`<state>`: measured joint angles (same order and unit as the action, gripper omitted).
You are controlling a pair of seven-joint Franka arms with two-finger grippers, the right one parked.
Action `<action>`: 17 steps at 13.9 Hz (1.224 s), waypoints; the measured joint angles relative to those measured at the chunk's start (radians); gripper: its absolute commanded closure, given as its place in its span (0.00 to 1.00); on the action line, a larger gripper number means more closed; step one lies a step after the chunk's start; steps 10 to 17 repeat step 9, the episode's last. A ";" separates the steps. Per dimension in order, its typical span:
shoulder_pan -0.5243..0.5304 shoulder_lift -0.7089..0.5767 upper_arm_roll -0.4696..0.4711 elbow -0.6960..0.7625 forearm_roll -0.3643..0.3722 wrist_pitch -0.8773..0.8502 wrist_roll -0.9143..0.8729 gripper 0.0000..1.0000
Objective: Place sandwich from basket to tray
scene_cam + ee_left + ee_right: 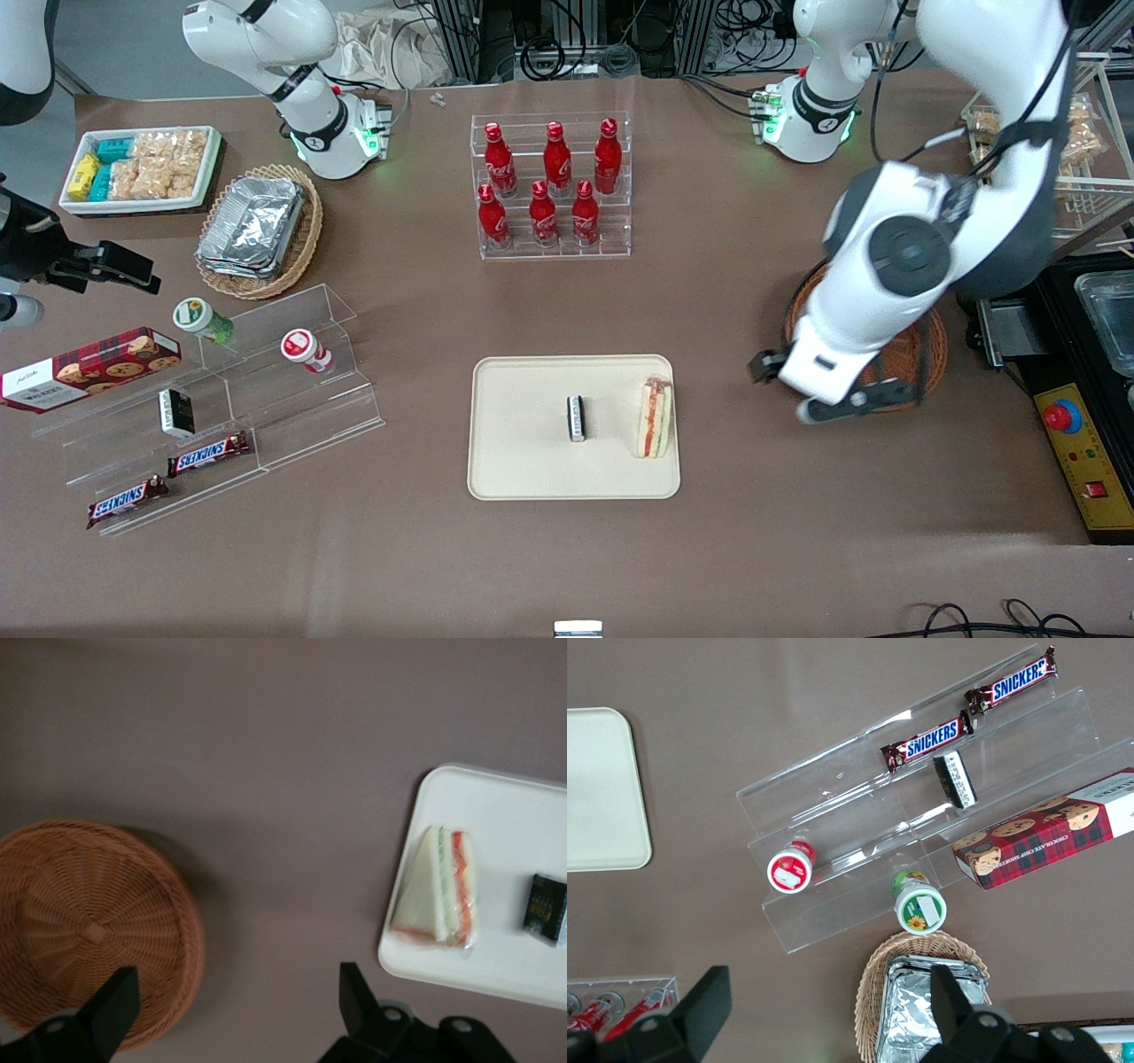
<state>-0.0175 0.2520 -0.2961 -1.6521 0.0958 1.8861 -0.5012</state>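
Note:
The sandwich (655, 418) (440, 890) lies on the cream tray (523, 461) (514, 806), close to the tray edge that faces the working arm. It is a pale bread wedge with red and green filling. The reddish-brown woven basket (926, 350) (89, 921) has nothing showing in it and is partly covered by the arm in the front view. My left gripper (811, 390) (236, 979) hangs open above bare table between the basket and the tray, with nothing between its fingers.
A small black packet (577, 417) (547, 908) lies mid-tray. A rack of red bottles (554, 186) stands farther from the front camera. Toward the parked arm's end are acrylic steps with snacks (221, 390), a foil-container basket (257, 230) and a white snack bin (142, 168).

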 measured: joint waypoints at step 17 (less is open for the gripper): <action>0.054 -0.244 0.178 -0.172 -0.075 -0.096 0.473 0.00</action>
